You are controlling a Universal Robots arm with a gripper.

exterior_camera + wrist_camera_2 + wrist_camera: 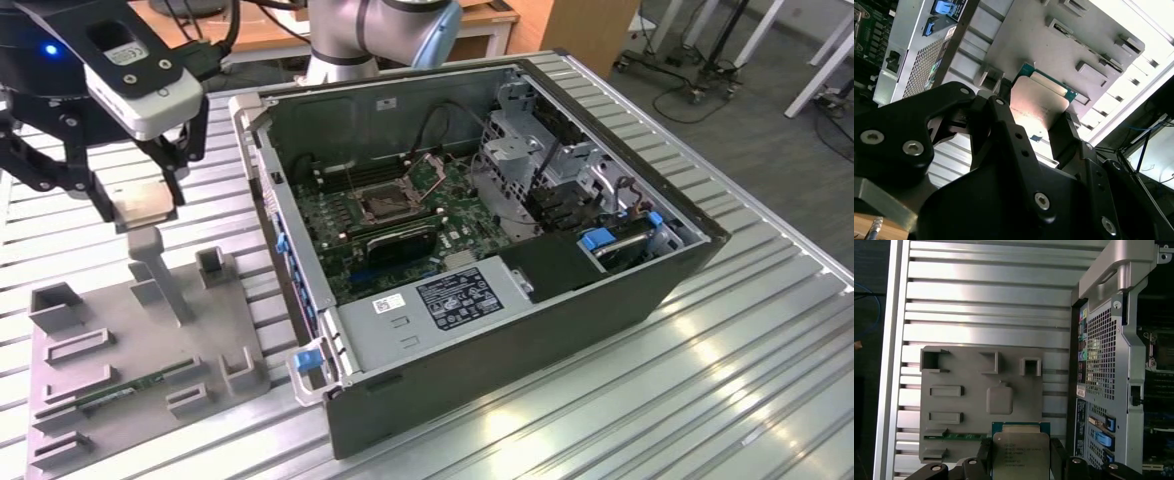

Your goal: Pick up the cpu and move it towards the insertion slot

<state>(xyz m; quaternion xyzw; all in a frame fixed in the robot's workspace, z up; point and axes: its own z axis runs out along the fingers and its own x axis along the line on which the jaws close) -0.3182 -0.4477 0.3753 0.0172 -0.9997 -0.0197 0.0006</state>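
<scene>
Claw: the claw (pixel 136 207) has its two dark fingers (pixel 1004 125) closed onto opposite edges of the cpu (pixel 142 203) and carries nothing else. It hangs over the holder plate, on the exterior view's left, well apart from the computer case.
Cpu: a flat chip with a silvery top and a green rim, seen in both wrist views (pixel 1036 102) (pixel 1020 455). It is held level in the air just above the tall post, and seems not to touch it.
Post: grey and upright on the holder plate (pixel 154 270).
Holder plate: a grey plate with raised blocks and pockets (pixel 964 410), lying on the surface beside the case.
Memory stick: long, thin and green (pixel 127 388), lying in the plate near its edge.
Computer case: open on its side (pixel 534 300), with the motherboard exposed.
Insertion slot: a square dark socket with a silver frame (pixel 384 200) on the motherboard inside the case, well apart from the cpu.
Surface: ribbed silver metal (pixel 747 380).
</scene>
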